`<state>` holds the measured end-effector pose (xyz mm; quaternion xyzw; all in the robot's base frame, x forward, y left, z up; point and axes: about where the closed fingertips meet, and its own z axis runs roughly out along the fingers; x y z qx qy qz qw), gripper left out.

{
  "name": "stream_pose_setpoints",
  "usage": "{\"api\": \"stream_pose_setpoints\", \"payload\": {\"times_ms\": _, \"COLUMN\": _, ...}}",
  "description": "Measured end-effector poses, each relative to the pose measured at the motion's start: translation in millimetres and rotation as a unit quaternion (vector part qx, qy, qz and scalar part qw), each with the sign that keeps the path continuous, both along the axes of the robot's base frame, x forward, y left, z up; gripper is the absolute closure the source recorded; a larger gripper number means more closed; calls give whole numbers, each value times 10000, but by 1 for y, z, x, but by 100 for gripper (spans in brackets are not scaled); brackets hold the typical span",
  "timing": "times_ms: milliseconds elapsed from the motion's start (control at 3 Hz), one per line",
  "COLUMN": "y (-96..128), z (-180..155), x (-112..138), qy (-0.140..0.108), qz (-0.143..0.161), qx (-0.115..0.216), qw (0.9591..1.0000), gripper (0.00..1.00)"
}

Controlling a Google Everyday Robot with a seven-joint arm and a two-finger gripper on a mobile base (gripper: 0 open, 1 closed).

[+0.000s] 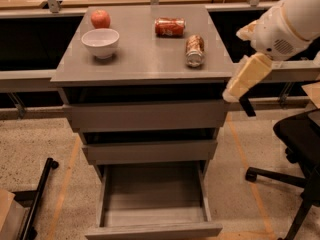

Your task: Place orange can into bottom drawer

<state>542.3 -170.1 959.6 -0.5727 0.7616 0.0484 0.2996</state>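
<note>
The orange can (195, 50), with a mottled brown-orange and cream label, lies on its side on the right part of the grey cabinet top (140, 59). The bottom drawer (155, 204) is pulled open and is empty. My gripper (238, 100) hangs at the cabinet's right edge, higher than the cabinet top, to the right of the can and apart from it. It holds nothing that I can see.
A solid red-orange can (169, 27) lies behind the orange can. A white bowl (100, 42) and a red apple (100, 19) stand at the top's left. A black office chair (300, 144) is at the right, and a black pole (39, 196) lies on the floor at the left.
</note>
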Motion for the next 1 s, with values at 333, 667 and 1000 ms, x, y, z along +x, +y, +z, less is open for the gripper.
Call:
{"api": "stream_pose_setpoints", "payload": {"times_ms": 333, "y": 6, "z": -4, "x": 45, "qy": -133, "qz": -80, "qx": 253, "qw": 9996, "gripper": 0}}
{"api": "stream_pose_setpoints", "payload": {"times_ms": 667, "y": 7, "z": -4, "x": 50, "qy": -150, "qz": -81, "qx": 282, "qw": 9995, "gripper": 0}}
{"api": "stream_pose_setpoints", "payload": {"times_ms": 1000, "y": 8, "z": -12, "x": 50, "qy": -80, "qz": -164, "qx": 470, "qw": 9987, "gripper": 0}}
